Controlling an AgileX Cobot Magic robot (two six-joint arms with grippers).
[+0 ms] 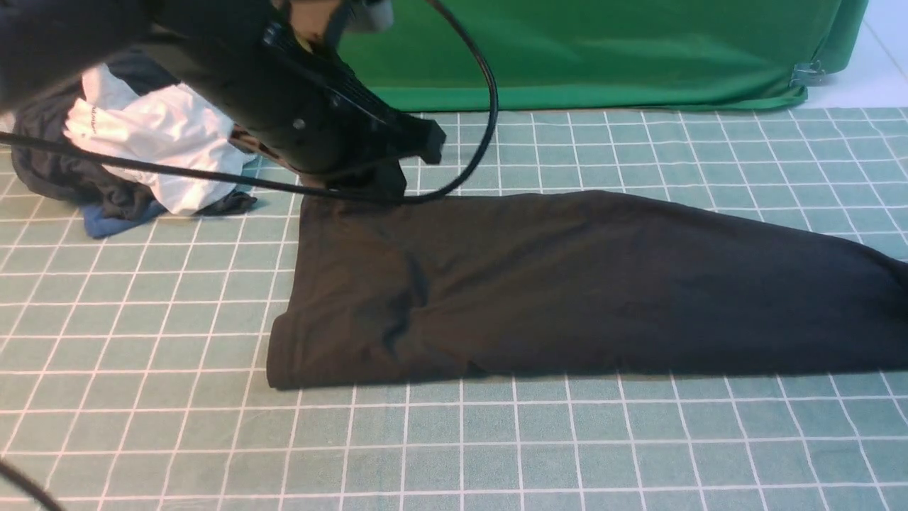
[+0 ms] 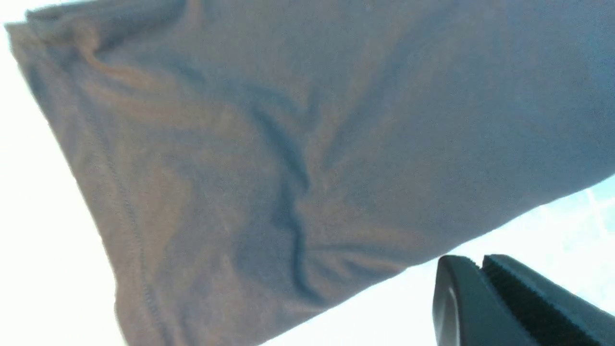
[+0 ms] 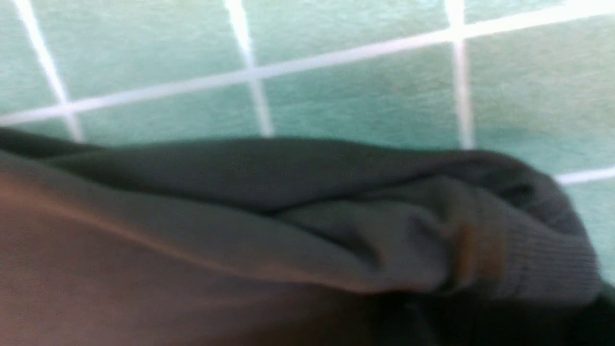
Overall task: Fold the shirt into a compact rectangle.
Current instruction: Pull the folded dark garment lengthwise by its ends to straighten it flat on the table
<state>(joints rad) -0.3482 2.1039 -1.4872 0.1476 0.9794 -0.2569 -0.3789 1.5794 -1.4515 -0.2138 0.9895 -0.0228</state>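
Shirt lies as long strip on surface, 9 to 3 o'clock. L pincer together, empty, at its 10 o'clock corner; R pincer unseen, can't tell. Risk: one-layer pinch could drag, undoing fold.

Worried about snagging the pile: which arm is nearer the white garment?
Left. The left arm passes beside the white garment, reaching to the shirt's far left corner. The right arm is outside the front view; its camera sees only a ribbed cuff on the mat.

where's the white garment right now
Front view, far left: the white garment lies on the heap of dark clothes, beyond the left end of the black shirt.
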